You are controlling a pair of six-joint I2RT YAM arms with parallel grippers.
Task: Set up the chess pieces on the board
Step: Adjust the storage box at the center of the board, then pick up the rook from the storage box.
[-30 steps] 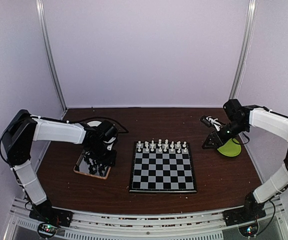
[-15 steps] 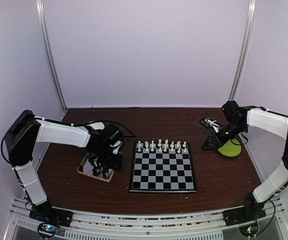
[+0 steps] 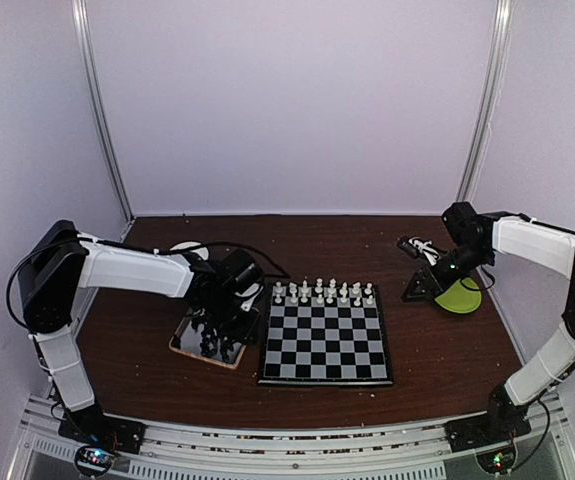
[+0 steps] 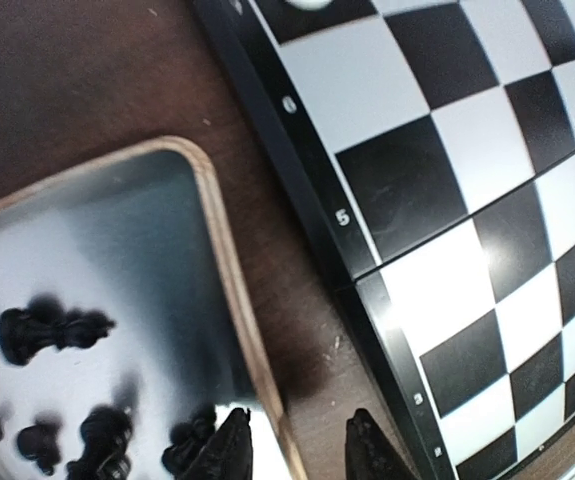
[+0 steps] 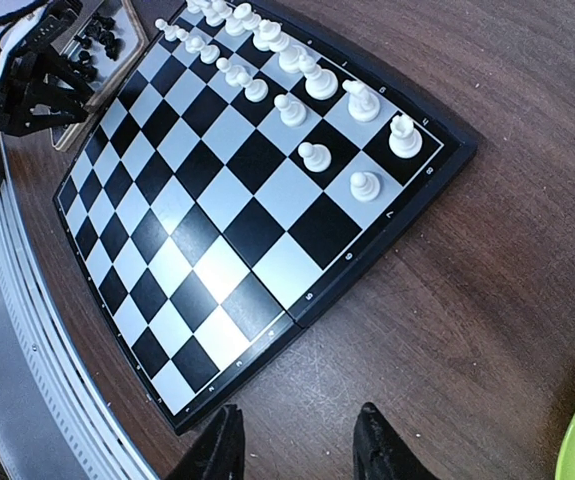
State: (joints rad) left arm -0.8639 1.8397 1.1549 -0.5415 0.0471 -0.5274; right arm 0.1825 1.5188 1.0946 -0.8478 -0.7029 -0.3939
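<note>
Over the last second the left arm has swung rightward across the counter (image 3: 437, 350), and the silver tray (image 4: 222, 260) has come with it. The tray now lies just beside the left edge of the board (image 3: 327, 350), where before it sat well clear of it, nearer the counter's left edge. The right arm has barely shifted.

The left gripper (image 4: 297, 450) hangs low over the tray's right rim with its jaws parted. One fingertip is over the tray's metal floor and the other over the strip of wood between tray and board. Whether either finger touches the rim cannot be told. The right gripper (image 5: 297, 445) is also parted and holds nothing, poised over bare wood near the board's far right corner.

The board sits at the middle of the counter, closer to its near edge. The white chess pieces (image 3: 322, 292) stand upright in two rows along its far side. The black chess pieces (image 4: 57, 330) lie jumbled on the tray, some tipped over.

Small white digits run along the board's black border. In the left wrist view "6" and "5" can be read, while some of those in the right wrist view can be made out too.

A lime-green disc (image 3: 459, 297) rests near the counter's right edge under the right arm.
</note>
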